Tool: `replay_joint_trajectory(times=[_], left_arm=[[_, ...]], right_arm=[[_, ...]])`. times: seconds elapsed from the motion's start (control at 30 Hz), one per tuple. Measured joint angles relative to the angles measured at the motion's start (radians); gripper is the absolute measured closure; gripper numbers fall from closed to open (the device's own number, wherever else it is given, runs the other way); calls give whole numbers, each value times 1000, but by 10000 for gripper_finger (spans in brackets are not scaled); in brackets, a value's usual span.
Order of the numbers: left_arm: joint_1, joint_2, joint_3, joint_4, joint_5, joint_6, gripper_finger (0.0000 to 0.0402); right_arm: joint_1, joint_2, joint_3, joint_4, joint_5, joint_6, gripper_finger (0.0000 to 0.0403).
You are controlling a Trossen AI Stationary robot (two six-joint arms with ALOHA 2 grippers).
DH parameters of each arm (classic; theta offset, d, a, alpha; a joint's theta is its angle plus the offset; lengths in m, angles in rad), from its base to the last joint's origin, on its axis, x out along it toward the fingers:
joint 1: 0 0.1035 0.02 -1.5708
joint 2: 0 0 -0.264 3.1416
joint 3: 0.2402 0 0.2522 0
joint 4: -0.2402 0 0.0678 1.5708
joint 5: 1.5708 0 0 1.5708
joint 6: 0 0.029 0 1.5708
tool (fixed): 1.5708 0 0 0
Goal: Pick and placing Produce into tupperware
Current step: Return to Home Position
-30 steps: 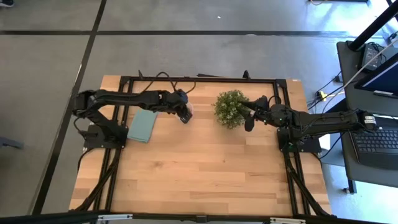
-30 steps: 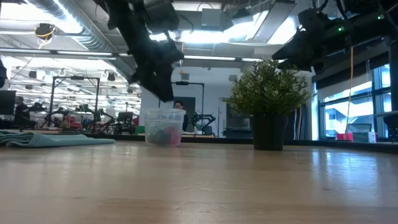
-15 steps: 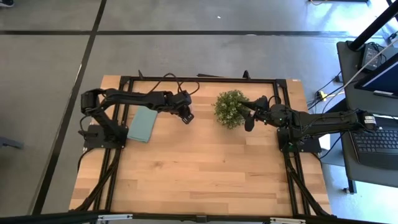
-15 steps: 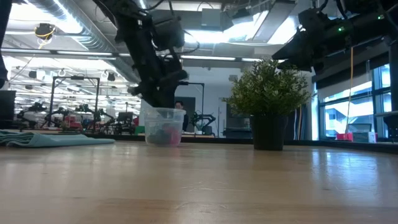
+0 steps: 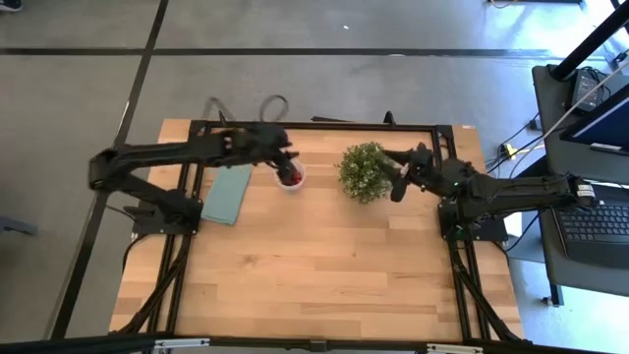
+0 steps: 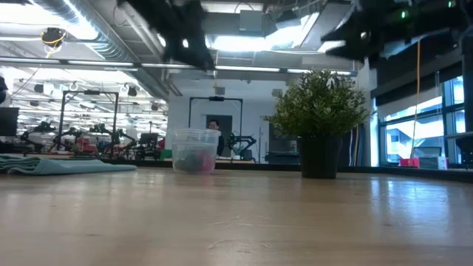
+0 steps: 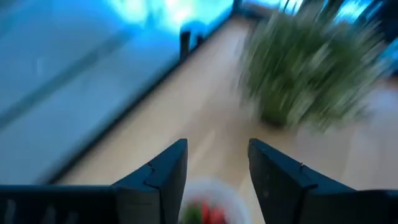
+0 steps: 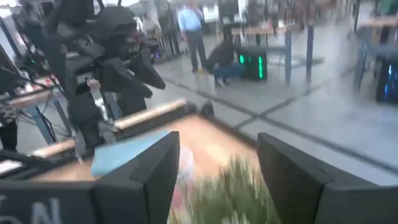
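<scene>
The tupperware (image 5: 292, 178), a small clear cup with a whitish rim, stands on its base on the table; in the low view the tupperware (image 6: 195, 151) is left of the plant. The produce (image 5: 290, 179), red and greenish pieces, lies inside it, and the produce (image 7: 208, 214) shows again in the left wrist view. My left gripper (image 5: 282, 157) (image 7: 217, 146) is open and empty, raised right over the cup. My right gripper (image 5: 397, 185) (image 8: 217, 140) is open and empty, raised beside the plant's right side.
A bushy green plant (image 5: 365, 172) in a dark pot (image 6: 319, 157) stands right of the cup. A flat teal cloth (image 5: 226, 195) lies left of the cup. The near half of the wooden table (image 5: 314, 285) is bare. People show in the room beyond.
My left gripper has risen higher over the cup, and the cup with its red pieces now shows uncovered from above. My right gripper has lifted a little beside the plant. The cup has not moved.
</scene>
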Motion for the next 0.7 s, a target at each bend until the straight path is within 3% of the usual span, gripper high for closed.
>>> replay_joint_trajectory(times=[0.17,0.27,0.4,0.5,0.7], left_arm=[[0,-175,3,70,-7,154,238],[0,-272,3,45,-54,179,234],[0,-413,-25,-11,-110,187,231],[0,-518,-77,-4,-125,194,234],[0,-720,-275,119,-125,209,241]], right_arm=[[-12,-29,105,-27,1,-122,186],[-28,-76,193,-211,19,-146,186],[-35,-146,296,-484,171,-111,186],[-35,-190,322,-508,251,-132,186],[-38,-242,256,-502,253,-187,186]])
